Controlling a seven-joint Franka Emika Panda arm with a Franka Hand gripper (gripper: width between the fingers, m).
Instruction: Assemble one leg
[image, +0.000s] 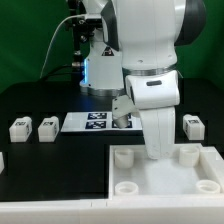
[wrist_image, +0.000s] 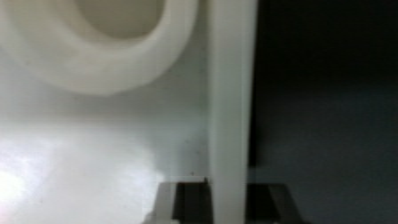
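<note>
Three legs stand on the black table in the exterior view: two at its left (image: 19, 127) (image: 47, 127) and one at its right (image: 194, 125). Each is a small white block with a black-and-white tag. None is held. The large white tray (image: 205, 160) with round corner sockets lies at the front. My gripper (image: 154, 150) reaches down onto the tray's back wall. In the wrist view the gripper (wrist_image: 228, 196) has a dark finger (wrist_image: 189, 200) on each side of the thin white wall (wrist_image: 228, 90), pressed against it. A round socket (wrist_image: 107, 40) shows beside the wall.
The marker board (image: 90, 121) lies flat behind the tray, between the legs. Another white part (image: 2, 160) shows at the exterior view's left edge. The arm's body fills the back middle, with cables and a stand behind it.
</note>
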